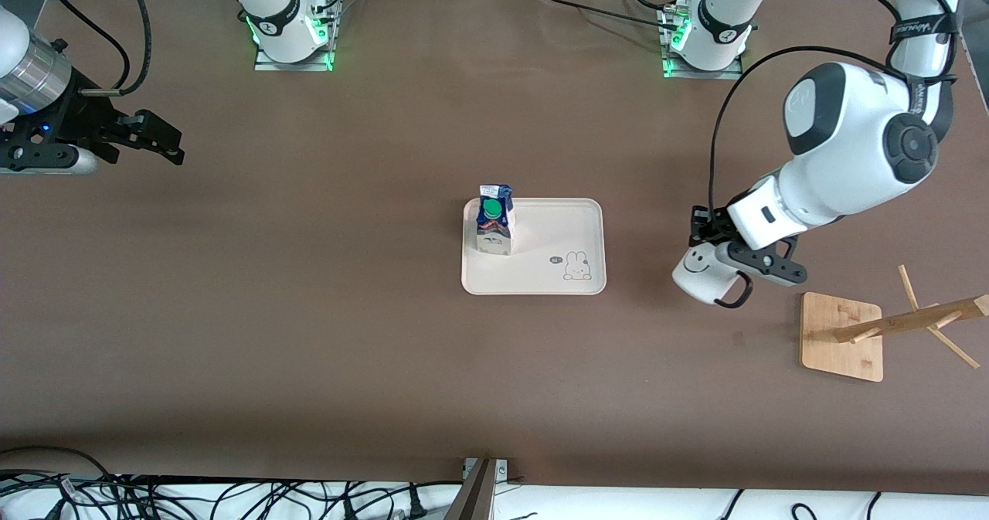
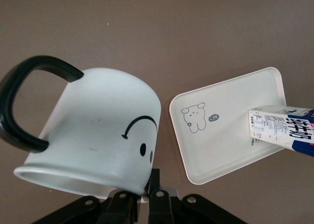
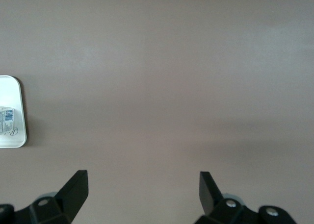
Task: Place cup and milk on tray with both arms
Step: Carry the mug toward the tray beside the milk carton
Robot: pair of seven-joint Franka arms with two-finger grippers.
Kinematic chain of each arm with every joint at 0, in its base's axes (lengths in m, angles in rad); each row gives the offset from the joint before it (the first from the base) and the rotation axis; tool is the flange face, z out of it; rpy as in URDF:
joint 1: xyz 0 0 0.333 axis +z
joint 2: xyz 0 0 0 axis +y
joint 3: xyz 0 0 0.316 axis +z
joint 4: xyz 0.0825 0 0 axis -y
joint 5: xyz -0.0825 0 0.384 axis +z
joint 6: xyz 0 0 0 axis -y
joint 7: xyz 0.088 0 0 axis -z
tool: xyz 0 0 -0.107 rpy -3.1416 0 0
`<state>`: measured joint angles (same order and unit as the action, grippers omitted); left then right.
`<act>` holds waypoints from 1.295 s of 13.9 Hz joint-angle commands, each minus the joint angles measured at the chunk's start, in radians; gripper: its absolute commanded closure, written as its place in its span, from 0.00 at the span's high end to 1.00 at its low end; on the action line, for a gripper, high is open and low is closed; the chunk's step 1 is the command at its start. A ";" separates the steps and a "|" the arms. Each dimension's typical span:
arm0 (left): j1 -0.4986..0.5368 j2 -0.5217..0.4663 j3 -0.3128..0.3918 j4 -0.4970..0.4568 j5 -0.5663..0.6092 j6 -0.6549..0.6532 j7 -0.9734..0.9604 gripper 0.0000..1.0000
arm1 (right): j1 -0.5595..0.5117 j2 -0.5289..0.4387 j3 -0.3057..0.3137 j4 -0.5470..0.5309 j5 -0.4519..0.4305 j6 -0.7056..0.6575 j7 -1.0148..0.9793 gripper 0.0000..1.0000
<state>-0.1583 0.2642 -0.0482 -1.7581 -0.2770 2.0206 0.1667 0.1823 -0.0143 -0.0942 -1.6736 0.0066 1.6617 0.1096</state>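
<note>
My left gripper [image 1: 722, 251] is shut on the rim of the cup [image 1: 699, 274], a white mug with a black smiley face and black handle. It holds the cup tilted in the air over bare table between the tray and the rack. In the left wrist view the cup [image 2: 98, 136] fills the space above the pinching fingers [image 2: 158, 181]. The milk [image 1: 494, 225] stands upright on the cream tray [image 1: 556, 276], in its corner toward the right arm's end. My right gripper [image 1: 166, 145] waits open and holds nothing over bare table at the right arm's end, its fingers [image 3: 76, 187] wide apart.
A bamboo rack [image 1: 842, 338] with slanted pegs stands at the left arm's end, nearer to the front camera than the cup. Cables [image 1: 232, 497] lie past the table's front edge. The left wrist view shows the tray [image 2: 221, 145] and the milk [image 2: 282, 131].
</note>
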 commanded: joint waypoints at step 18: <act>-0.228 0.286 -0.044 0.150 0.005 -0.144 -0.239 0.00 | -0.007 0.010 0.002 0.020 0.006 -0.019 0.002 1.00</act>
<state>-0.3720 0.5320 -0.0994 -1.6442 -0.2775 1.9424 -0.0530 0.1823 -0.0101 -0.0943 -1.6734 0.0066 1.6608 0.1097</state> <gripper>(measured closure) 0.894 0.000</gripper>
